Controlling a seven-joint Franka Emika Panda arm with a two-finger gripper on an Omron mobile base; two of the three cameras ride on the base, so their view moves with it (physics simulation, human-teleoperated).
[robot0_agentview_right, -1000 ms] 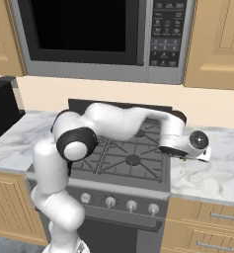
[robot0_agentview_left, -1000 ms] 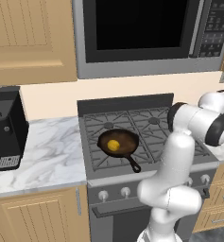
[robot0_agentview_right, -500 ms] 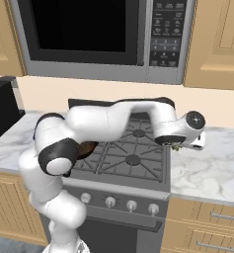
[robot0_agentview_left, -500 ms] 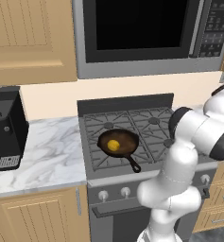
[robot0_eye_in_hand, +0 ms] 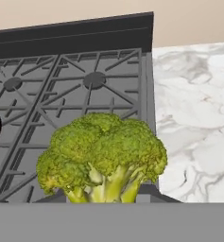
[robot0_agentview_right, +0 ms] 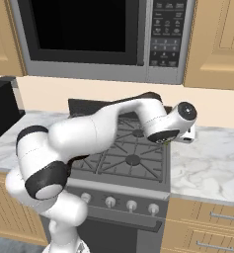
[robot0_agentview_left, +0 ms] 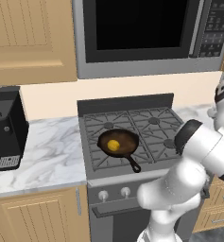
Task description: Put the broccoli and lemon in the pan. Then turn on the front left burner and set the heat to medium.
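The tool (robot0_agentview_right: 164, 143) is clenched on the broccoli (robot0_eye_in_hand: 102, 158), which sits close before the hand camera with its bumpy green crown up and its pale stem running down toward the jaws; in the right base view a sliver of green shows under the wrist, at the right edge of the stove (robot0_agentview_right: 133, 148), next to the marble bench (robot0_agentview_right: 207, 160). The floret is held above the grate (robot0_eye_in_hand: 71, 101), clear of the surface as far as can be judged. The pan (robot0_agentview_left: 118, 143) rests on the front left burner, handle pointing toward the front edge, with the lemon (robot0_agentview_left: 113, 145) already lying inside it. The step in hand is therefore the carry of the broccoli to the pan; the lemon half of the loading is done. The next move calls for a traverse leftward across the cooktop, a stop over the pan interior beside the lemon, and a release low enough that the floret does not roll over the low rim. The burner knobs (robot0_agentview_left: 114, 193) on the stove front remain to be operated afterward. The microwave (robot0_agentview_right: 170, 34) keypad carries markings too small to read; no brand or label is legible anywhere.
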